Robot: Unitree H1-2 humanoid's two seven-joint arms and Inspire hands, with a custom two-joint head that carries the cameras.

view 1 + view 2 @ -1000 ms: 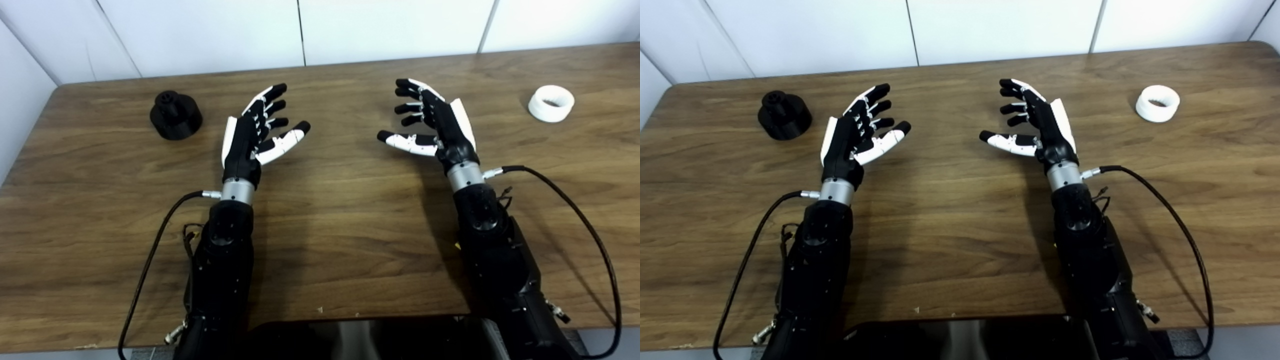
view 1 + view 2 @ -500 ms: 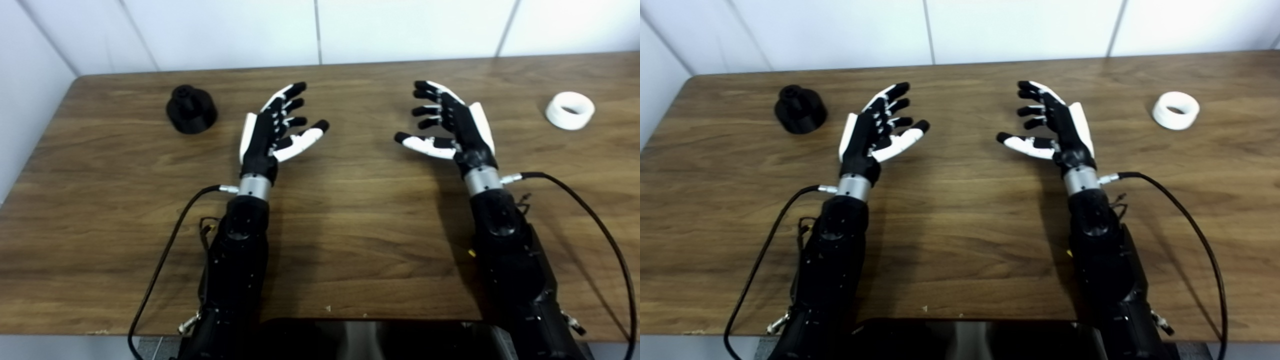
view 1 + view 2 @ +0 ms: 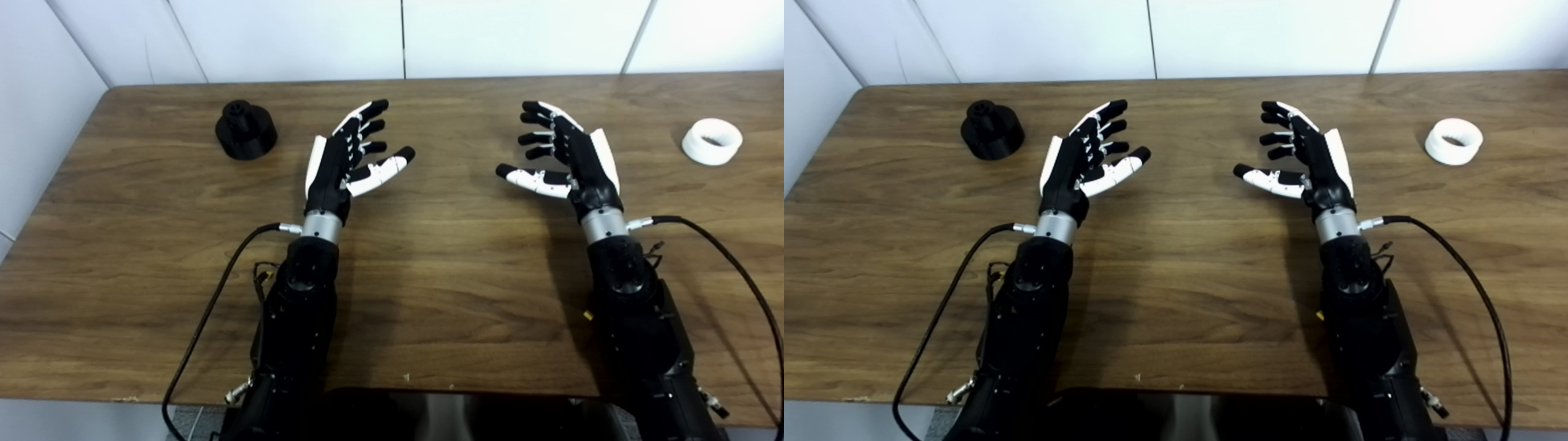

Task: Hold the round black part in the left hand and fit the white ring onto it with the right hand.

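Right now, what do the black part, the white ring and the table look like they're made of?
Black part: probably plastic, matte, dull even surface with no glints; possibly 3D-printed, too small to confirm.
White ring: likely the same kind of plastic, matte white, uniformly opaque.
Table: wood-grain surface with dark streaks and a soft sheen near the far edge; whether veneer, laminate or solid wood cannot be told.

We see a bench point(image 3: 429, 257) of dark wood grain, smooth with a soft sheen near its far edge. On it the round black part point(image 3: 246, 130) looks like matt plastic, and the white ring point(image 3: 712, 141) like matt white plastic with a faintly ridged wall. The left robot hand point(image 3: 350, 158) and the right robot hand point(image 3: 566, 160) wear black and white plastic shells, slightly glossy, above bare brushed-metal wrist collars. Ahead of us stand smooth white wall panels point(image 3: 288, 37).
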